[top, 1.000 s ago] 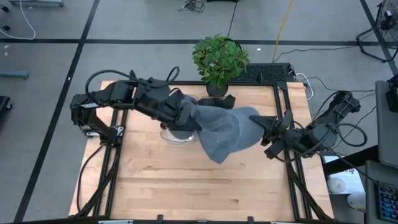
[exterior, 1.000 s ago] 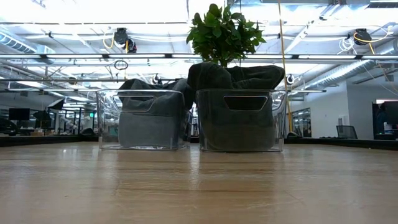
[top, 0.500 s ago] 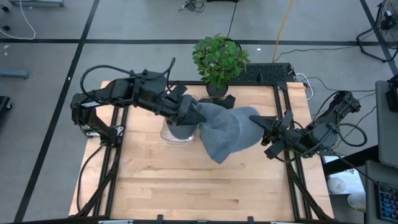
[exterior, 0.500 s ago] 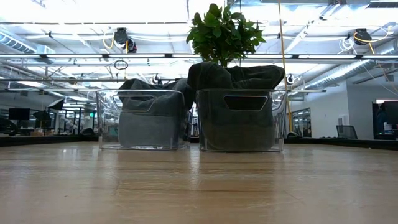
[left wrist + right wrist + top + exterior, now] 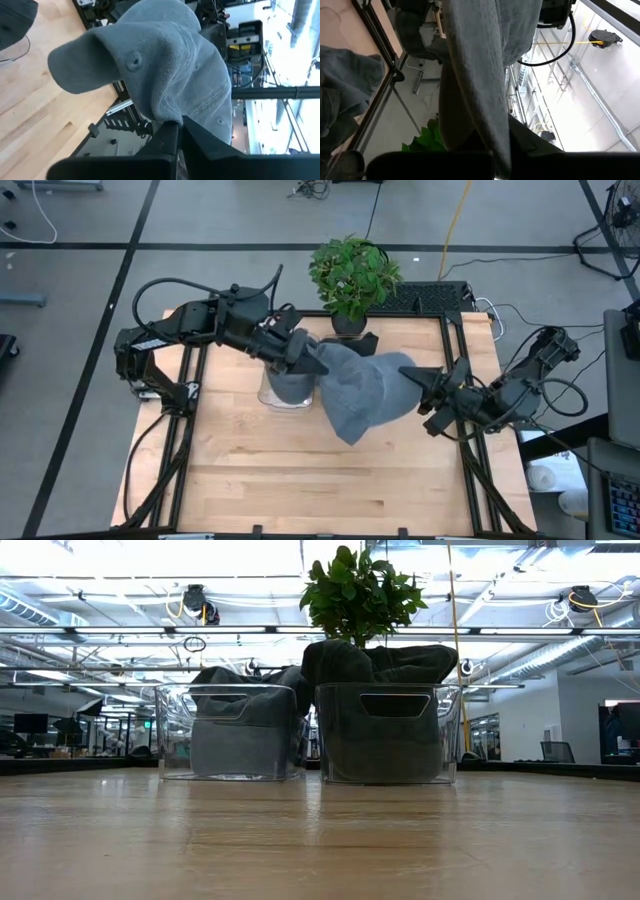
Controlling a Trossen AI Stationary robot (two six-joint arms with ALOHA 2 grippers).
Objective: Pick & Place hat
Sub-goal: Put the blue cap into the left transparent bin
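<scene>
Two clear plastic bins sit side by side on the wooden table (image 5: 320, 840). Left bin (image 5: 228, 732) holds grey fabric, right bin (image 5: 388, 733) holds darker fabric heaped above its rim, probably hats, hard to tell. Potted plant (image 5: 360, 590) foliage rises behind the right bin.

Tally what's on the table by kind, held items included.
Clear bins: 2
Potted plant: 1
Grey hat held up between both grippers: 1
Fabric items in the bins, probably hats: at least 2
Total: at least 6
</scene>
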